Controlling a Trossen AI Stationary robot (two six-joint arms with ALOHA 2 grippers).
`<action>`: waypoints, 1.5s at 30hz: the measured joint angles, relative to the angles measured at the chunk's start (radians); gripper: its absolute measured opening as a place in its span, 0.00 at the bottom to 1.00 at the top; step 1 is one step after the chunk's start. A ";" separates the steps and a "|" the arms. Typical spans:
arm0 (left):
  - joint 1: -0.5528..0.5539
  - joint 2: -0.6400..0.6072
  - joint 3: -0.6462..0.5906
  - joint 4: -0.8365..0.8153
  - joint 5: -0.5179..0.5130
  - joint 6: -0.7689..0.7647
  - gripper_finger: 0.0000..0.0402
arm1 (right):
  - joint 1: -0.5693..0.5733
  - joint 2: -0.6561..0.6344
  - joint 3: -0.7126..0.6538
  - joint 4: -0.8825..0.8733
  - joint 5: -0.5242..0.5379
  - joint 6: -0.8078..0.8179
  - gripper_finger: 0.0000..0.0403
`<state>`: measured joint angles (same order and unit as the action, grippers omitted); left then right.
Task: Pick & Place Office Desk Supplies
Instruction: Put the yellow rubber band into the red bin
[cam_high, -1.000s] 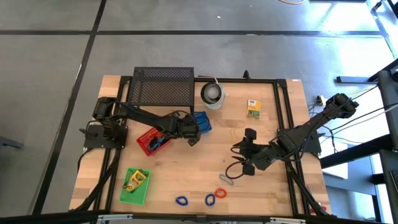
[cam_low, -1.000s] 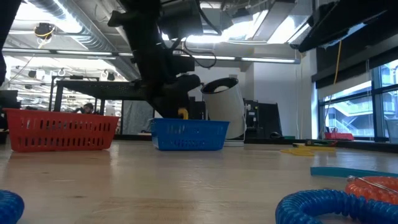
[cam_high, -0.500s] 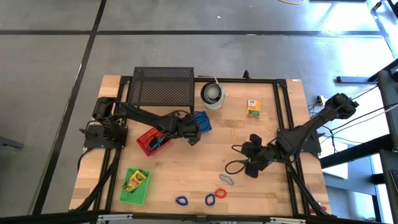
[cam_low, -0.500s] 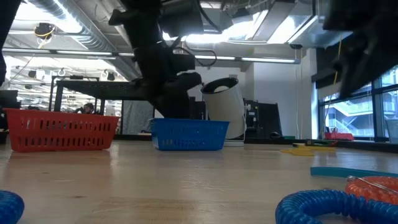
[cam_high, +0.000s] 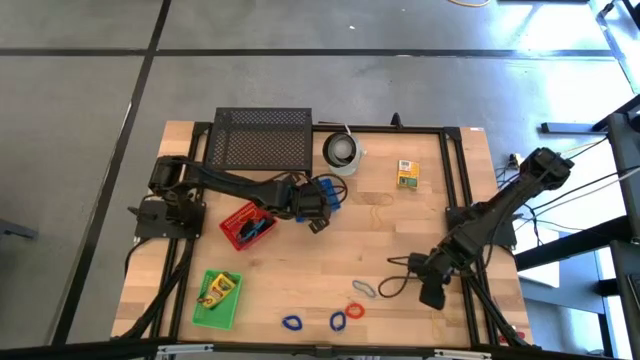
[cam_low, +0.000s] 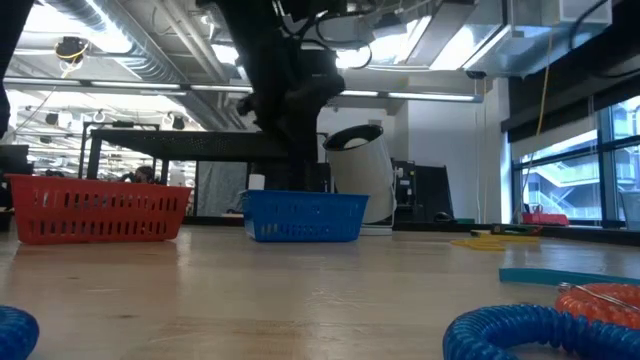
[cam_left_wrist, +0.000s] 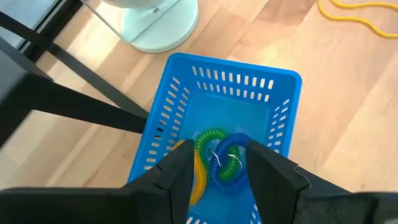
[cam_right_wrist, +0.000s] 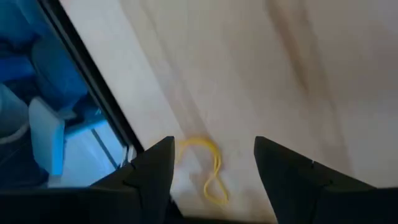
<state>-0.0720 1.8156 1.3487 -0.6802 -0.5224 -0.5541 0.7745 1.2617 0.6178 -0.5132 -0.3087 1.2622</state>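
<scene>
Three coiled loops, one green (cam_left_wrist: 211, 138), one blue (cam_left_wrist: 231, 167) and one yellow (cam_left_wrist: 196, 174), are lying together on the floor of the blue basket (cam_left_wrist: 273, 124). The left end effector (cam_left_wrist: 219, 163) is hanging directly above them, over the basket, with its fingers (cam_left_wrist: 177, 169) standing apart and gripping nothing; the loops are showing in the gap between the fingers.

On the near part of the table (cam_high: 300, 270), two blue loops (cam_high: 291, 323) (cam_high: 337, 322), one red loop (cam_high: 356, 311) and one grey loop (cam_high: 363, 288) are lying loose. The right end effector (cam_high: 432, 290) is hovering well to the right of the grey loop, toward the right edge of the table, with its fingers (cam_right_wrist: 152, 171) spread and empty. A thin yellow loop (cam_right_wrist: 208, 168) is lying on the wood between those fingers in the right wrist view.

One red basket (cam_high: 245, 225) and one green basket (cam_high: 217, 297) are also standing on the left half. One yellow-and-green box (cam_high: 406, 174) is lying flat near the far edge, well apart from both end effectors.
</scene>
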 joint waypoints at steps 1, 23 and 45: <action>-0.003 0.000 0.012 -0.020 0.000 0.001 0.35 | 0.019 0.000 0.000 0.000 -0.002 0.012 0.56; -0.103 -0.001 0.048 -0.197 -0.007 0.010 0.33 | 0.309 0.184 0.046 0.290 0.249 0.065 0.44; -0.105 -0.001 0.048 -0.184 -0.036 0.024 0.33 | 0.378 0.227 0.129 0.018 0.398 -0.118 0.38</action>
<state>-0.1772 1.8149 1.3968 -0.8639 -0.5587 -0.5300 1.1523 1.4883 0.7471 -0.4951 0.0889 1.1439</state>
